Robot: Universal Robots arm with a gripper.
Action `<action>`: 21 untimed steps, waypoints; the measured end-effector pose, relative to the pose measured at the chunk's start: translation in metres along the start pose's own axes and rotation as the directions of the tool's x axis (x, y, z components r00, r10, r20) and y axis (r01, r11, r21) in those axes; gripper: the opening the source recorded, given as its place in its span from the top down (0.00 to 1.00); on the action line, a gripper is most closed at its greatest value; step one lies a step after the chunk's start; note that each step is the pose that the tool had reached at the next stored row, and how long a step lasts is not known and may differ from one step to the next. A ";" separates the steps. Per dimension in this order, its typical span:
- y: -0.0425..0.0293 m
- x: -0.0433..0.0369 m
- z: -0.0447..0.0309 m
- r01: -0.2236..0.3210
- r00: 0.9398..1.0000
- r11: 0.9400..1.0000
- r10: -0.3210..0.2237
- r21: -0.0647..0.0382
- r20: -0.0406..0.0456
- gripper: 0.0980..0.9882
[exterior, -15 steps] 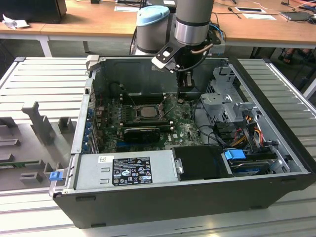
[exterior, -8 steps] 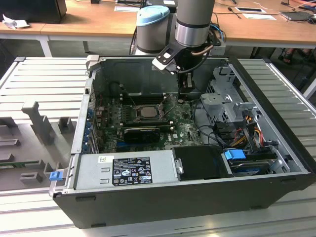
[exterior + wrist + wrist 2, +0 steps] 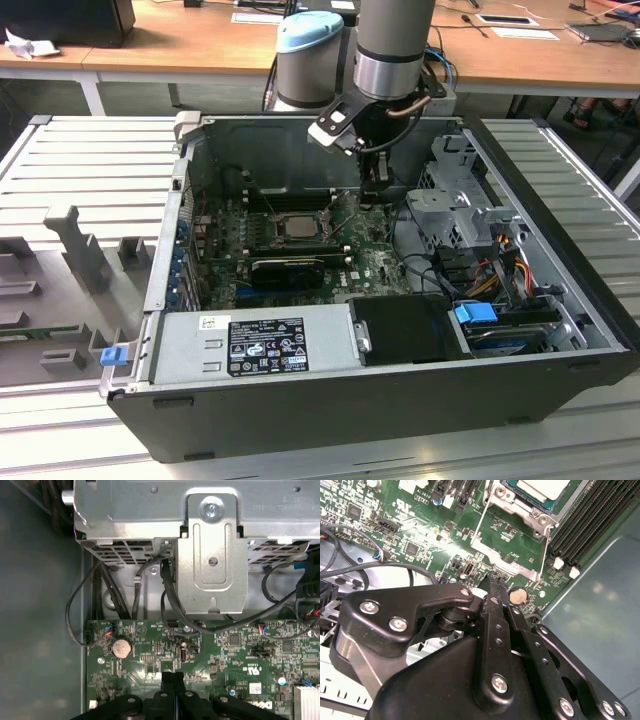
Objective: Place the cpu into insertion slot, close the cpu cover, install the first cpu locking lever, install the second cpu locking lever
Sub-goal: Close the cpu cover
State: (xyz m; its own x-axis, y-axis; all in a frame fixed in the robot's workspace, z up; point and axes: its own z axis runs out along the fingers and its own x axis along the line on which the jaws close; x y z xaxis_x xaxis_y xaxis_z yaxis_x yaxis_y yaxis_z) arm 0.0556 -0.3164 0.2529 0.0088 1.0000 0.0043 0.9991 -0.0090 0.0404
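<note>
Past the computer case's (image 3: 330, 400) near wall, the cpu (image 3: 298, 226) lies in the insertion slot (image 3: 522, 511), with the cpu cover (image 3: 507, 560) tilted up. At the cover's free edge, toward the exterior view's right, the pincer (image 3: 492, 577) hangs closed, gripping nothing, with open board around it. The drive cage (image 3: 455, 210) is farther right.

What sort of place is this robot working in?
Probably a robotics lab or test workshop: an opened desktop computer case lies on a ribbed metal table, a robot arm reaches into it, and wooden desks with papers stand behind.
</note>
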 end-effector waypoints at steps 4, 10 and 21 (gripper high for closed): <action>-0.0011 -0.0001 0.0006 0.003 1.000 1.000 -0.003 0.004 0.000 0.99; -0.0056 0.0000 -0.0004 0.005 1.000 1.000 -0.005 0.007 -0.006 0.99; -0.0286 -0.0003 -0.0014 0.005 1.000 1.000 -0.005 0.008 -0.006 0.99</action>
State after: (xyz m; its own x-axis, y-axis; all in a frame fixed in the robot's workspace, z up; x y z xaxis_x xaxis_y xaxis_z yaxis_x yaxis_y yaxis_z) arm 0.0270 -0.3164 0.2532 0.0035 0.9999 0.0101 0.9995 -0.0038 0.0329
